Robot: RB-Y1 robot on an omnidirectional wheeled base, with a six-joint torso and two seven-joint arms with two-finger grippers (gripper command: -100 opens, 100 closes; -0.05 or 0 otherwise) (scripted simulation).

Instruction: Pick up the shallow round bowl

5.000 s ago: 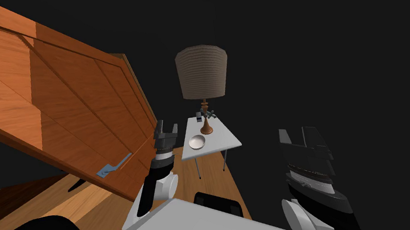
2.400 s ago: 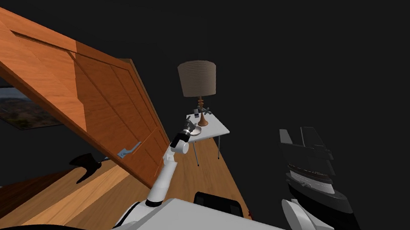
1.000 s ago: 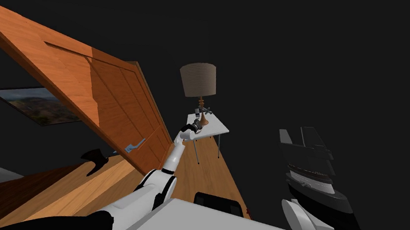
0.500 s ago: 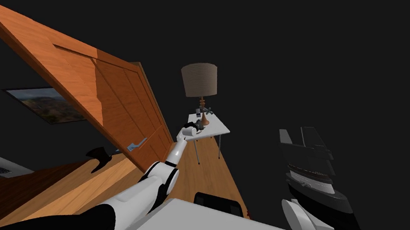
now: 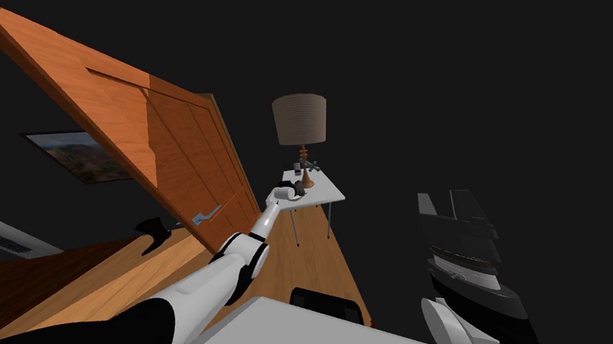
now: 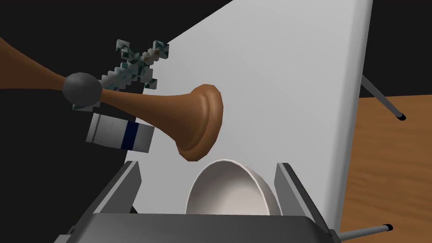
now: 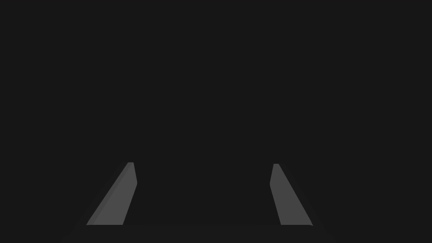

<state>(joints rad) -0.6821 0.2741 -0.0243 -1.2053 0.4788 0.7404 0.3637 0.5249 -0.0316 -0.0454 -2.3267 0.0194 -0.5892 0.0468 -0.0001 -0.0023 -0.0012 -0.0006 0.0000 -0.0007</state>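
The shallow round bowl (image 6: 230, 190) is white and rests on a small white table (image 6: 295, 76), close to a lamp's brown foot (image 6: 198, 122). My left gripper (image 6: 208, 165) is open, one finger on each side of the bowl without touching it. In the head view my left arm stretches out to the table (image 5: 326, 193) and the left gripper (image 5: 294, 192) covers the bowl. My right gripper (image 7: 203, 164) is open and holds nothing; in the head view the right gripper (image 5: 451, 203) hangs low on the right, far from the table.
Behind the bowl on the table stand the shaded lamp (image 5: 300, 119), a white box with a blue stripe (image 6: 120, 135) and a blocky sword-shaped figure (image 6: 135, 63). A wooden door (image 5: 171, 153) stands open left of my arm. Wooden floor (image 6: 388, 160) lies beyond the table's edge.
My left arm has stretched further forward and the hand has slid a little along the table over the bowl. My head view has shifted slightly. The right arm has not moved.
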